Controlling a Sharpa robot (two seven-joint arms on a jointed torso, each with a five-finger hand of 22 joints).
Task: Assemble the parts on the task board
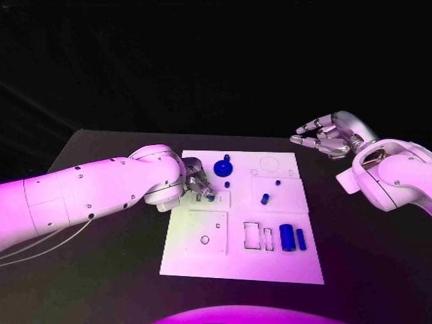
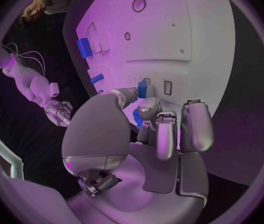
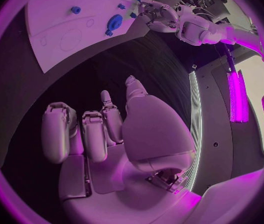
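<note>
**Left hand low on the board, right hand off to the side**

The left hand [image 1: 198,183] is down on the task board [image 1: 275,266]. Its fingers curl over a small blue part [image 1: 211,198]. The wrist view shows a blue piece [image 2: 142,88] right at the fingertips [image 2: 146,107], but the fingers hide the grip, so I cannot tell if it is held. Just past the hand sits a round blue gear [image 1: 223,167], with a tiny blue peg [image 1: 227,183] beside it. Further over stands another blue peg [image 1: 264,199]. Nearer the robot lie two blue bars [image 1: 292,237], side by side. The right hand [image 1: 325,137] floats off the board, well apart from the parts. Its fingers are loosely bent and apart, holding nothing.
</note>
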